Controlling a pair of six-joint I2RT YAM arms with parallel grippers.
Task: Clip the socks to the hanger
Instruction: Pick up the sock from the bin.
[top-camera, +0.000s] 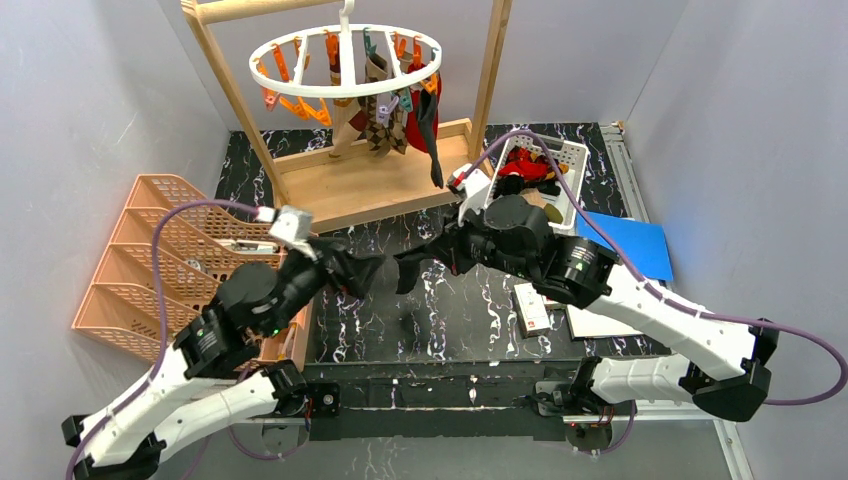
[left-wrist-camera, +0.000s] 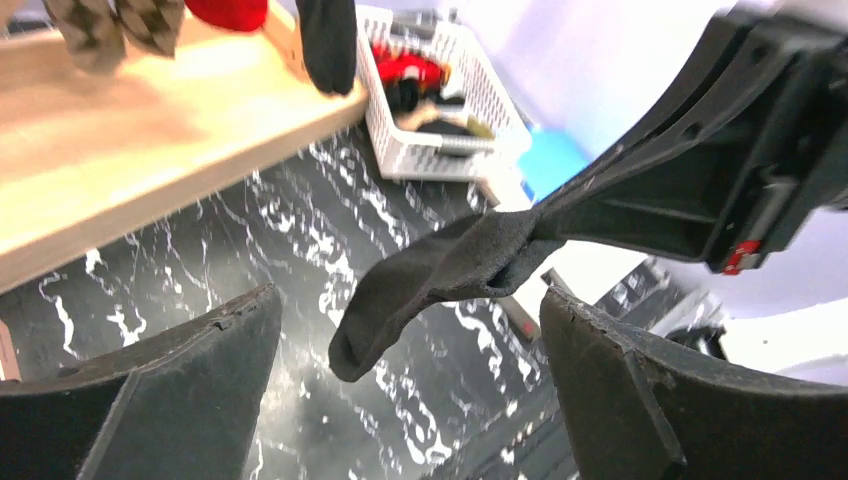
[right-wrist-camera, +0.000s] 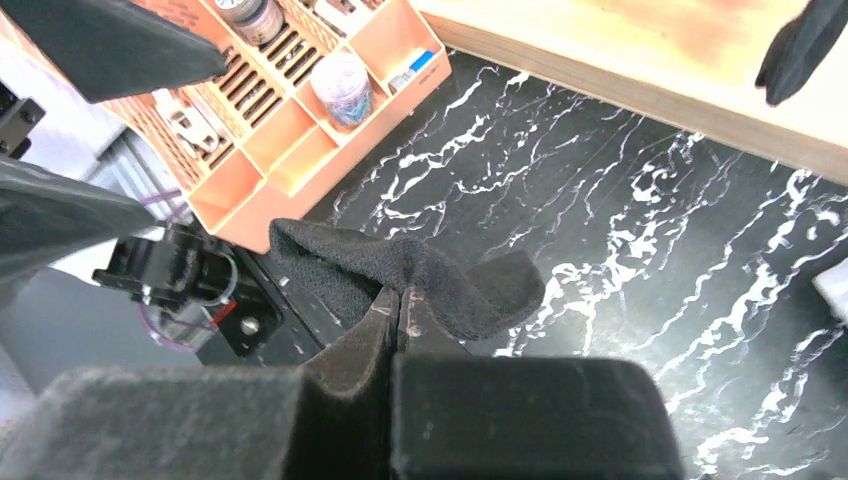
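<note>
A black sock hangs over the marbled table, pinched at one end by my right gripper, which is shut on it. In the left wrist view the same sock droops between my left gripper's wide-open fingers without touching them. From above, the left gripper faces the right gripper across a small gap. The white ring hanger hangs from the wooden frame with argyle, red and black socks clipped on.
A white lattice basket at the back right holds red and black socks. The wooden frame's base lies behind the grippers. An orange organiser stands at the left. A blue sheet and papers lie at the right.
</note>
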